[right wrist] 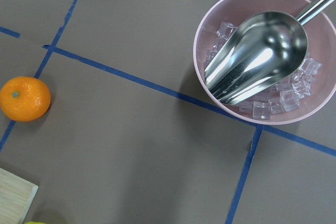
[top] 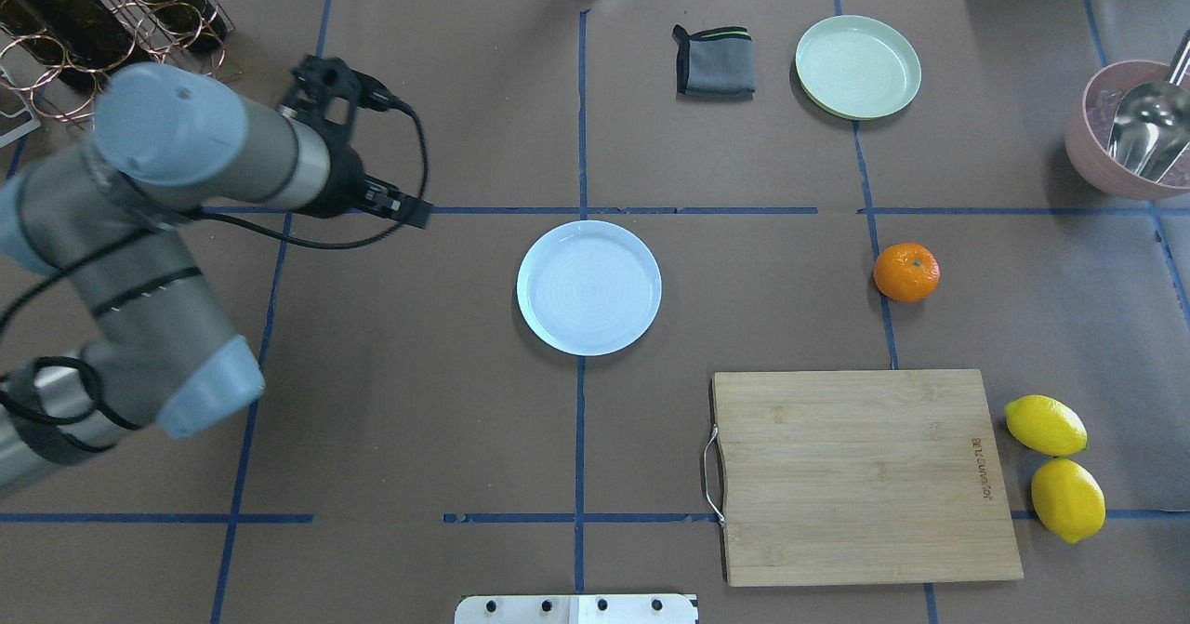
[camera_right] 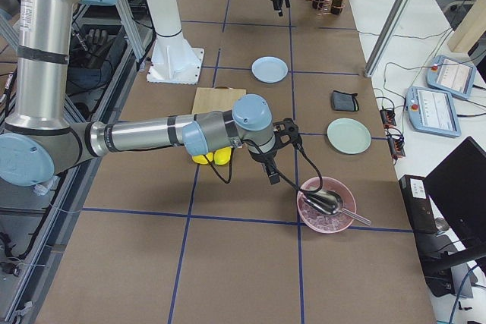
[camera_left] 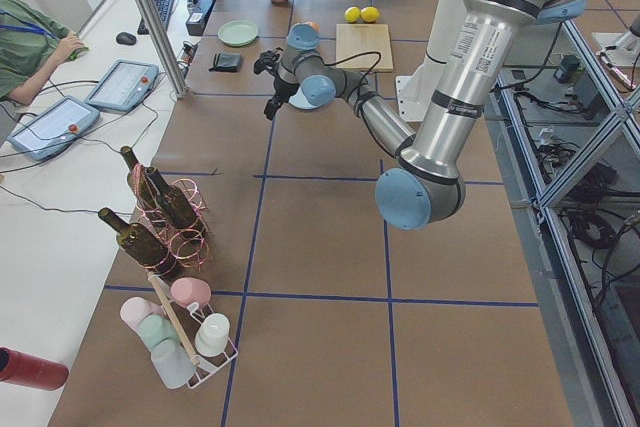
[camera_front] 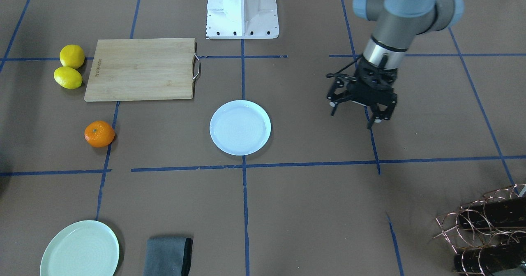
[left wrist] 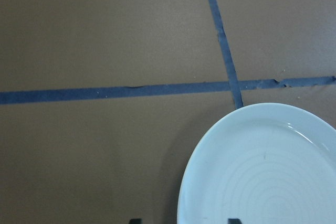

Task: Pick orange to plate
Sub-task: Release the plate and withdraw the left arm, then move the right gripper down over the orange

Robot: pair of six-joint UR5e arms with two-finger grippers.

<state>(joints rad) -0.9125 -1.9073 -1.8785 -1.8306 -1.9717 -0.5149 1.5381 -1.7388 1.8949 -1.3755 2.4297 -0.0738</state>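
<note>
The orange (top: 906, 272) lies robot-right of the plate (top: 588, 287), nearer the right tool (camera_right: 272, 171), grip open. The left tool (camera_front: 352, 117), spread, hangs on the plate's opposite side.

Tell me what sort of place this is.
Probably a robotics lab: blue tape grid on the table, an operator with control pendants alongside, the orange and plate laid out as props.

Left hand (camera_front: 352, 119) spread wide and empty, aimed downward; right hand (camera_right: 272, 174) far outstretched, raised, open.
</note>
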